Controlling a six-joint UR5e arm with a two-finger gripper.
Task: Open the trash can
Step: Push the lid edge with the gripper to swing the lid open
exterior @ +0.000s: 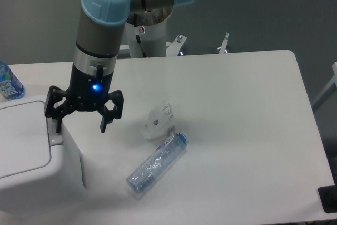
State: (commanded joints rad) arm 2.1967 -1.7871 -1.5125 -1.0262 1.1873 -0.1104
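The trash can (31, 156) is a large boxy white bin at the lower left, its flat lid down. A grey push tab (52, 128) shows at the lid's right edge. My gripper (80, 125) hangs open just right of the bin's top. Its left fingertip (57, 126) sits right at the tab; I cannot tell whether it touches. The right fingertip (103, 126) hangs over the table, holding nothing.
A clear plastic bottle (157, 162) lies on its side on the white table (237, 119), with a crumpled white wrapper (159, 120) just behind it. Another bottle with a blue label (8, 82) stands at the far left edge, behind the bin.
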